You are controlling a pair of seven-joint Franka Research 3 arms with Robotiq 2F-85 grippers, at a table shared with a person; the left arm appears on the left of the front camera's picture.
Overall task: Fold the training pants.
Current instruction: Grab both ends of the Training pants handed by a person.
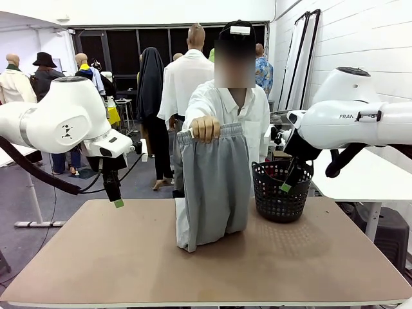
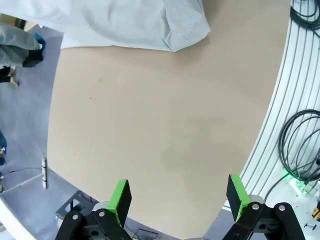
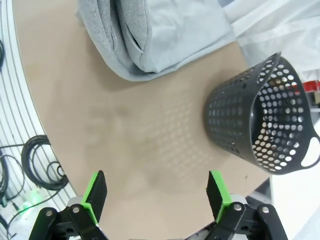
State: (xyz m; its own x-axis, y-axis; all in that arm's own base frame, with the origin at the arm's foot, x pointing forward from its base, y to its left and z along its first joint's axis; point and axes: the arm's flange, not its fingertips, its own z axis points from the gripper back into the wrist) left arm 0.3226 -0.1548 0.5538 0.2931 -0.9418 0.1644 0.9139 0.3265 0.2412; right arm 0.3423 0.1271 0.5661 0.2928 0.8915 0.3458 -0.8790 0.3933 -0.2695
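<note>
At table [image 1: 96, 264] middle: one pair pants [image 1: 215, 187], hanging upright from person's hand [image 1: 206, 129] at waistband, bottom touching tabletop. One black basket [image 1: 278, 193] just right. Left gripper [image 2: 179, 197], right gripper [image 3: 156, 192] raised either side, pointing down, jaws wide, holding nothing.

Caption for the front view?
Person's hand holds training pants up, bottom on table, beside basket; left gripper and right gripper open.

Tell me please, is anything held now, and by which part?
The person's hand holds the training pants by the waistband, their lower end on the table. The left gripper and right gripper are open, holding nothing.
</note>
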